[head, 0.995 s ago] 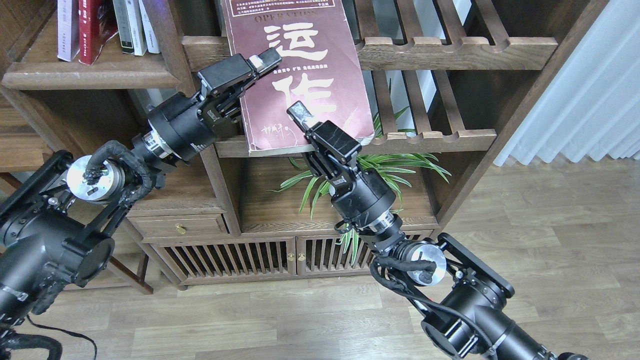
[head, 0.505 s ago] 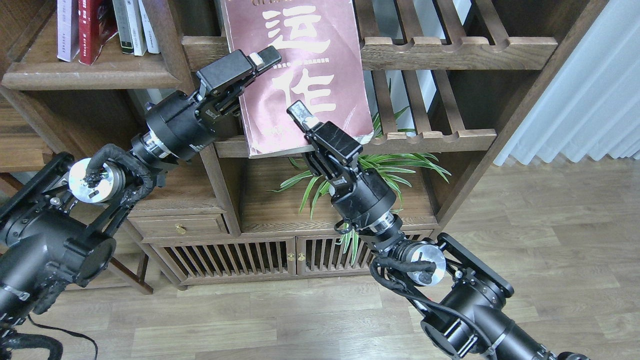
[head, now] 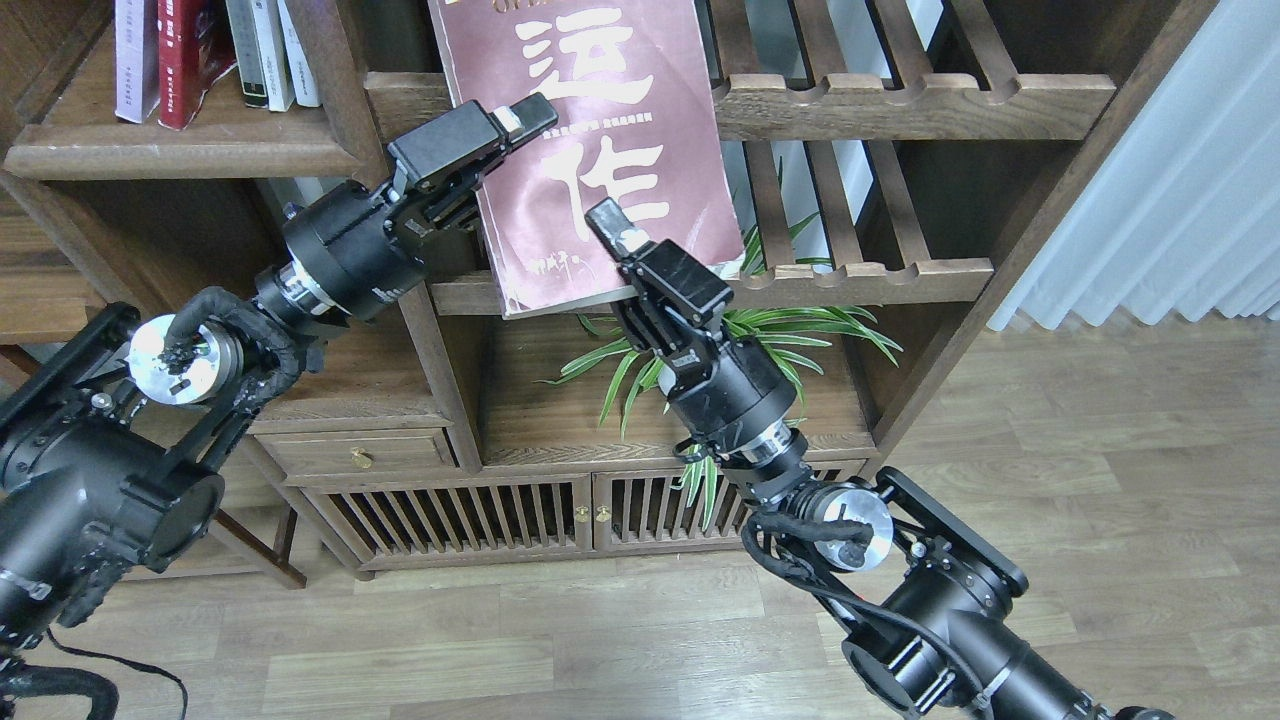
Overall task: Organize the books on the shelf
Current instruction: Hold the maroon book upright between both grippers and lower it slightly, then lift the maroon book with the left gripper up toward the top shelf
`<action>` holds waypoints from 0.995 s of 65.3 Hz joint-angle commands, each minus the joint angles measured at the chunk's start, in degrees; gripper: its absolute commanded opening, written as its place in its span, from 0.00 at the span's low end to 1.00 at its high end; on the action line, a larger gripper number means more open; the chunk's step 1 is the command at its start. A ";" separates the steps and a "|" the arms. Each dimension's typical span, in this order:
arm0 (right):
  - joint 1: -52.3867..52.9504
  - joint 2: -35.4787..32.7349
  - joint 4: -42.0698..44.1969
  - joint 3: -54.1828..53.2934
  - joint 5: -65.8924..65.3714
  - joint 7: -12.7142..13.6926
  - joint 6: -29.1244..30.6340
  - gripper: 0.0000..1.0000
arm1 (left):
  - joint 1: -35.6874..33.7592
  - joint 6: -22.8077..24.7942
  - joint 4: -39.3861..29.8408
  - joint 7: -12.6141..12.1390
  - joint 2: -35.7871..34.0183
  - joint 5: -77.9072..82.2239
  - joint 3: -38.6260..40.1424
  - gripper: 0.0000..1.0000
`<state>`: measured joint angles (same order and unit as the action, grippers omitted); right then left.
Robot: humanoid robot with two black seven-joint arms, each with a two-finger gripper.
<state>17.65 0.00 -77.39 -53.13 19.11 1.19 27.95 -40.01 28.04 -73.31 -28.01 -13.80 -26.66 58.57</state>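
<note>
Left claw (head: 520, 112) clamped on the maroon book's (head: 600, 140) left edge, right claw (head: 612, 225) half open at its lower cover. Book's tilted against the slatted rack (head: 900, 95); lift with the left grip alone, toward the shelf (head: 180, 150) left of the left claw.

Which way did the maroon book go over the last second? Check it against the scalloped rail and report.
Yes. The maroon book has moved up and slightly left: against the upper scalloped rail, more of its cover now runs off the view's top, and its lower edge sits nearer the lower rail.
</note>
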 commanded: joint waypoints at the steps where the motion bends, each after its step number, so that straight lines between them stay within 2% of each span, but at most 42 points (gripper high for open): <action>1: -0.07 0.00 -0.04 -1.36 -0.04 0.04 0.05 0.61 | 0.02 -0.04 0.00 0.01 -0.09 0.03 0.40 0.04; 6: -0.15 0.00 -0.04 -3.20 0.05 -0.05 0.05 0.70 | 0.02 -0.04 0.00 0.01 -0.70 0.12 0.58 0.04; 11: -0.33 0.00 0.05 -6.18 0.22 -0.05 0.05 0.74 | 0.02 -0.04 -0.08 0.01 -1.84 0.29 0.05 0.04; 31: -2.26 0.00 0.22 -15.33 1.89 -0.14 0.05 0.78 | -0.07 -0.04 -0.61 0.01 -6.32 1.26 -0.39 0.03; 41: -4.20 0.00 0.48 -16.57 1.81 -0.14 0.05 0.79 | -0.33 -0.04 -1.31 0.01 -8.00 3.54 -0.21 0.03; 65: -5.87 0.00 1.19 -16.30 1.72 -0.14 0.05 0.79 | -7.54 -0.04 -5.09 0.01 -10.55 8.03 0.67 0.02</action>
<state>12.06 0.00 -76.27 -69.58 20.87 1.06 28.01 -44.69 27.99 -78.11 -28.01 -23.79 -19.15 58.95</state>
